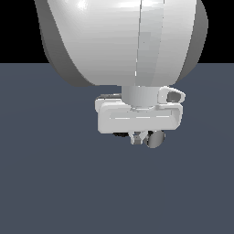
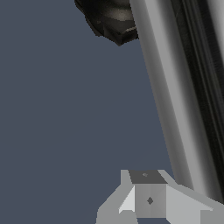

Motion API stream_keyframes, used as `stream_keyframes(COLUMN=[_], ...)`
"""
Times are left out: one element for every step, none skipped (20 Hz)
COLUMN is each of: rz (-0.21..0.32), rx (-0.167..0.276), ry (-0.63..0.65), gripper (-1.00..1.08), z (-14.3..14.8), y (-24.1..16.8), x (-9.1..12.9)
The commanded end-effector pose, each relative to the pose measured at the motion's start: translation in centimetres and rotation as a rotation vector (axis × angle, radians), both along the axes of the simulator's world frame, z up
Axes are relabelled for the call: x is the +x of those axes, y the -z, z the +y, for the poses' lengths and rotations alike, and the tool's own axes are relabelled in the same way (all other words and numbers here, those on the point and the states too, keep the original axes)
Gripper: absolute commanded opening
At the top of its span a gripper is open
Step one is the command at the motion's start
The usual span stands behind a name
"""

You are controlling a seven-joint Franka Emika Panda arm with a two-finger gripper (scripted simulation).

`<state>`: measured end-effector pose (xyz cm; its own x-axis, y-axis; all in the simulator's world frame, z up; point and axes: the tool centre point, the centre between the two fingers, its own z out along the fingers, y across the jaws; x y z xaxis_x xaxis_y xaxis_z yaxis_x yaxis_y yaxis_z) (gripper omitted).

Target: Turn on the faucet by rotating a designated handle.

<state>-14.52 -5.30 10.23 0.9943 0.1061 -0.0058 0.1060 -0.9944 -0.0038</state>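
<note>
**Robot hand low over the tap**

A flat dark blue-grey floor [image 1: 50,183] fills the scene, and behind it everything is black. There is no counter, just this floor.

Closest to the outside camera is the big white robot arm [image 1: 119,41]. It fills the top of that view. Under it hangs the white gripper [image 1: 139,137], down low near the floor.

Just below the gripper body, a small grey finger [image 1: 136,137] pokes out. Right beside it, on the exterior view's right, sits the round flat end of the handle [image 1: 156,138]. They look like they touch, but I cannot tell for sure. A bit of the black faucet [image 1: 119,135] peeks out from under the gripper on the exterior view's left.

In the wrist view, one grey finger [image 2: 150,199] is close to the camera. The shiny silver handle [image 2: 168,96] runs long and straight just beside it. Farther off is the bumpy black base of the faucet [image 2: 113,19], sitting on the floor.

Only one finger shows clearly, so I cannot tell how wide the jaws are or if they hold anything.
</note>
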Motion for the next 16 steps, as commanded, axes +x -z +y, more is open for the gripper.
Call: stream_keyframes(rz=[-0.006, -0.006, -0.006, -0.006, -0.006, -0.006, -0.006, -0.006, -0.006, -0.006, -0.006, -0.006, -0.006, -0.006, -0.006, -0.006], rx=[-0.003, -0.003, -0.003, -0.003, -0.003, -0.003, -0.003, -0.003, -0.003, -0.003, -0.003, -0.003, -0.003, -0.003, -0.003, -0.003], ry=[-0.004, -0.004, -0.004, -0.004, -0.004, -0.004, -0.004, -0.004, -0.004, -0.004, -0.004, -0.004, -0.004, -0.004, -0.004, -0.004], gripper=[-1.00, -1.00, -1.00, -1.00, -1.00, -1.00, -1.00, -1.00, -1.00, -1.00, -1.00, -1.00, -1.00, -1.00, -1.00, -1.00], z=[-1.3, -1.8, -2.2, -2.7, -3.1, -3.6, -4.1, -4.5, -5.0, -5.4, -5.9, -6.3, -6.8, -7.2, -7.7, -8.1], y=[0.3, 0.3, 0.3, 0.3, 0.3, 0.3, 0.3, 0.3, 0.3, 0.3, 0.3, 0.3, 0.3, 0.3, 0.3, 0.3], x=[0.9, 1.0, 1.1, 1.2, 1.3, 1.4, 1.5, 1.5, 1.6, 1.7, 1.8, 1.9, 2.0, 2.0, 2.1, 2.2])
